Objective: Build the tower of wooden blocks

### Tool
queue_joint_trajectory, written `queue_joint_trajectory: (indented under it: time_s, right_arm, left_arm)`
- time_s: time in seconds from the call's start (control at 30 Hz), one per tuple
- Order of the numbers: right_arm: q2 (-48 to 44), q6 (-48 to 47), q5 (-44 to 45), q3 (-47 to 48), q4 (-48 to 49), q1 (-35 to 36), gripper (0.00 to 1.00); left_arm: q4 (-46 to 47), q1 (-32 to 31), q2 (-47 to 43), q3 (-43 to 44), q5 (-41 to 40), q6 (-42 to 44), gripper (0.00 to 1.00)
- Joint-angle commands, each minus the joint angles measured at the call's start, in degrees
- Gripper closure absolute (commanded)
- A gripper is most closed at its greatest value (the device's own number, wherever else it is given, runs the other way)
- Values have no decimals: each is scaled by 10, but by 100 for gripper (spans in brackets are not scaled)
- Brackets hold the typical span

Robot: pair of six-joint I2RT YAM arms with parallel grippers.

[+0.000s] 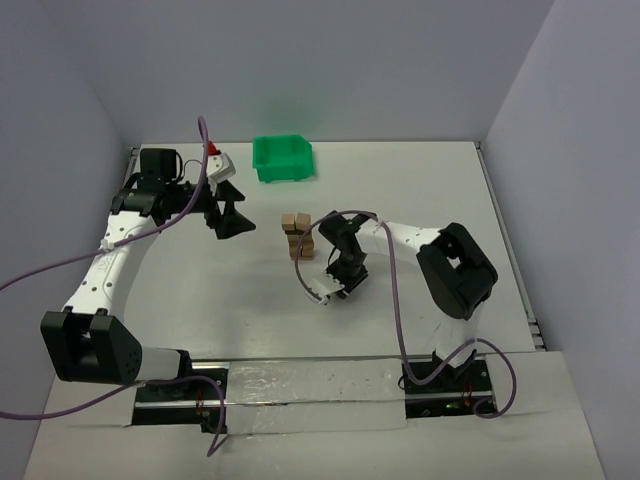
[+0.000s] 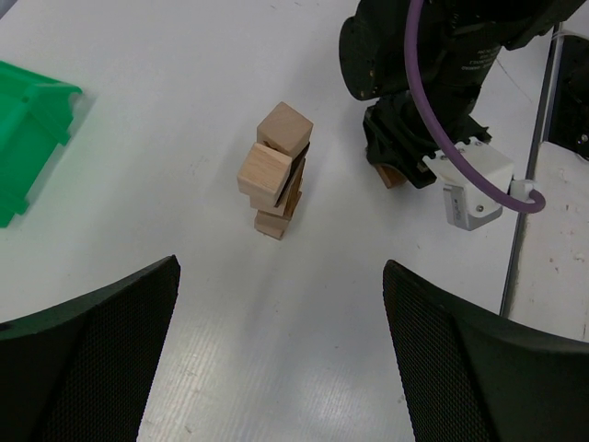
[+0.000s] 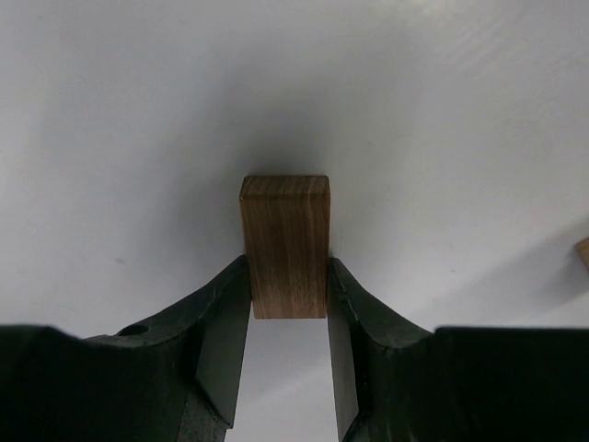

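You're at the pickup: your right gripper (image 3: 288, 290) is clamped on a dark brown bar (image 3: 285, 241) down at the white worktop (image 1: 200, 300), just right of the wood block tower (image 1: 298, 236). Next, I judge, lift it and set it on the tower's uneven top without nudging it. Your left gripper (image 1: 228, 215) stands spread wide left of the tower. Plain pale walls surround the worktop.

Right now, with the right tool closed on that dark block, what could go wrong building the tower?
The right tool pinches only the near end of the dark block, so it may pivot or slip once lifted. The wood block tower looks uneven, its upper part offset and twisted; setting another piece on top could topple it.
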Motion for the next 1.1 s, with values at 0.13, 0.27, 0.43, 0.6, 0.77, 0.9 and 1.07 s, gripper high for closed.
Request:
queue_joint_trajectory:
  time_s: [0.13,0.27,0.43,0.6,0.77,0.9,1.07]
  right_arm:
    - [-108,238,-62,143,-115,9,100]
    - [-93,338,-48,297,-193,8,100]
    - [-28,449,-27,459,-226,5,100]
    - [34,485,-17,555,-259,4,100]
    - [106,513,6,651,-284,10,99]
    - [126,515,24,665,-289,14,98]
    - [143,521,28,678,-280,17,96]
  left_arm:
    - [42,3,-29,-9,-4,-30,4]
    - [39,4,-12,6,-19,-44,4]
    - [74,9,-12,-5,-30,-73,4]
    - [70,22,-8,1,-23,-79,4]
    - [95,34,-15,-6,-18,-103,4]
    - [91,41,-12,-2,-2,-100,3]
    - [89,45,-12,-5,7,-98,3]
